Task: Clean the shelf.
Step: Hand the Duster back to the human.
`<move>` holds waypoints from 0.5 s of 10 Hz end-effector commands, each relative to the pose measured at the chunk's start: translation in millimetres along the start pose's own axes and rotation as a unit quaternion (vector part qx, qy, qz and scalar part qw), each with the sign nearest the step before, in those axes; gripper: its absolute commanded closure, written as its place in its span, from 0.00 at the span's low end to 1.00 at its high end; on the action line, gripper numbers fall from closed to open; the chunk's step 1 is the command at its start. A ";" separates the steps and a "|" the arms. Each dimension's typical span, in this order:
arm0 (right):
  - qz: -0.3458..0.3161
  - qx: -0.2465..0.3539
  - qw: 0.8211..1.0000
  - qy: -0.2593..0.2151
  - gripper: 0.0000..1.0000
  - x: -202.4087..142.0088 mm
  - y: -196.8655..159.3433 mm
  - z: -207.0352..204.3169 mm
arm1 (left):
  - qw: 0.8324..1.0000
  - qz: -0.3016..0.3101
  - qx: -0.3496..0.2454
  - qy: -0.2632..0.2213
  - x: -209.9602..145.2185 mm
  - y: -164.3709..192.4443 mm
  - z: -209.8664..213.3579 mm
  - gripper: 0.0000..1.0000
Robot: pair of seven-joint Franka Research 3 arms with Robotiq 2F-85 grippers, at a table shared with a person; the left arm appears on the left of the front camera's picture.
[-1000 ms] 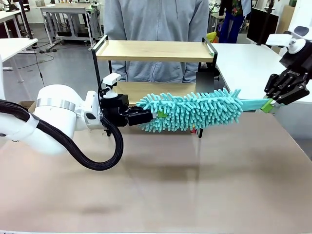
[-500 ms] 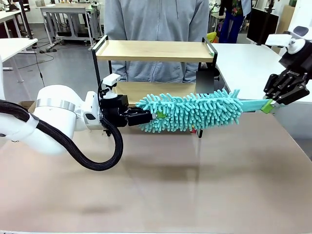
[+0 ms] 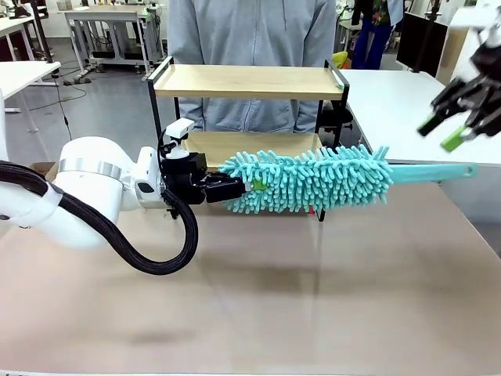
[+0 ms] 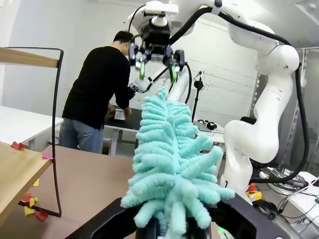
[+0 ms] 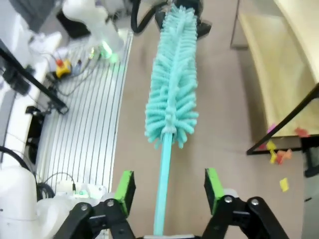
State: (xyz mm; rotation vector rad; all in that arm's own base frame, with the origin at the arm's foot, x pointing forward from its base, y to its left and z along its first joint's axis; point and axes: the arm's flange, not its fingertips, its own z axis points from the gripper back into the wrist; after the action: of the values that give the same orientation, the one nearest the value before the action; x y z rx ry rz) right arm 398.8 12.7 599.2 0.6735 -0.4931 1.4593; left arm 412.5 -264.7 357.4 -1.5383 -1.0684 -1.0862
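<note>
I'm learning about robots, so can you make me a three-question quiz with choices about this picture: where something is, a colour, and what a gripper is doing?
1. Where is the duster?
A. On the floor
B. In front of the shelf, held level above the table
C. On the top board

2. What colour is the duster?
A. Red
B. Turquoise
C. Black

3. What is the right gripper doing?
A. Clamping the handle
B. Open, above the handle
C. Holding the shelf

Answers:
1 B, it hangs level in front of the lower board.
2 B, its fluffy strands are turquoise.
3 B, its green pads stand apart on either side of the handle, while the left gripper grips the fluffy end.
</note>
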 end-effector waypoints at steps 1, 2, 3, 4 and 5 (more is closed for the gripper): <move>-0.014 -0.039 0.996 -0.078 0.00 -4.7 6.5 37.0 | 1.000 -0.003 -0.003 -0.003 2.4 -0.3 -0.5 1.00; -0.028 -0.050 0.992 -0.111 0.00 -12.9 9.0 54.4 | 1.000 -0.003 -0.003 -0.003 2.4 -0.3 -0.5 1.00; -0.038 -0.064 0.988 -0.139 0.00 -24.8 10.6 72.0 | 1.000 -0.003 -0.003 -0.003 2.4 -0.3 -0.5 1.00; -0.047 -0.076 0.983 -0.163 0.00 -38.6 11.8 86.7 | 1.000 -0.003 -0.003 -0.003 2.4 -0.3 -0.5 1.00; -0.053 -0.084 0.978 -0.186 0.00 -52.9 13.4 99.3 | 1.000 -0.003 -0.003 -0.003 2.4 -0.3 -0.5 1.00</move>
State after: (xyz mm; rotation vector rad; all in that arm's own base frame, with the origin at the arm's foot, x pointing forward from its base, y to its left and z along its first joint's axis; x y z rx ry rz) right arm 386.9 -87.7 637.1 0.7807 -0.8010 1.2069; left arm 412.4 -264.9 357.1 -1.5385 -1.0675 -1.0862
